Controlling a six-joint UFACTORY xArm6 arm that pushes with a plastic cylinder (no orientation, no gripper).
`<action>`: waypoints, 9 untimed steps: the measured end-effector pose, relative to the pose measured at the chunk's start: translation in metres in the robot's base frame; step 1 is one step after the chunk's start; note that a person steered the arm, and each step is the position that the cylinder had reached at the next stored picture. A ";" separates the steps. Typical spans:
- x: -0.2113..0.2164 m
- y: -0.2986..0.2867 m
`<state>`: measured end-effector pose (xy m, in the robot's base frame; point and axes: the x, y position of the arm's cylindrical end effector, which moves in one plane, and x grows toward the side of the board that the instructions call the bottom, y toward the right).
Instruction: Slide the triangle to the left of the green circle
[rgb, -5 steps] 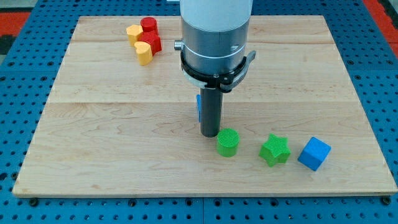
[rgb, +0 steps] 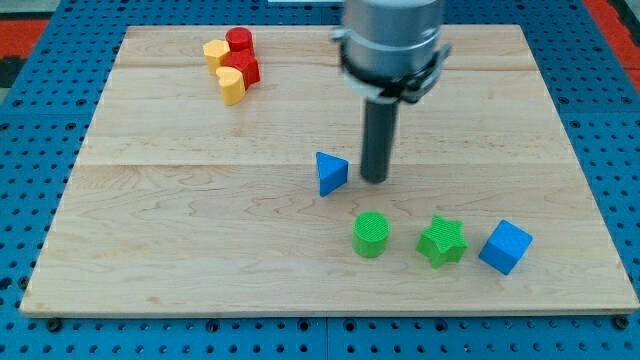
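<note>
We see a pale wooden board (rgb: 200, 250) filling most of the view, made of several planks joined side by side, their seams running from the view's left to the view's right. Its grain is light and even, and soft, diffuse light falls on it with only faint shadows. The board rests on a blue perforated surface (rgb: 40, 120) dotted with a regular grid of small holes, which shows as a border on all sides. At the view's top corners we see small patches of red perforated surface (rgb: 610, 15) beyond the blue.
</note>
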<state>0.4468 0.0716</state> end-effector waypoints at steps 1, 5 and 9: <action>-0.009 -0.045; 0.026 -0.100; 0.060 -0.106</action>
<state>0.5066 -0.0341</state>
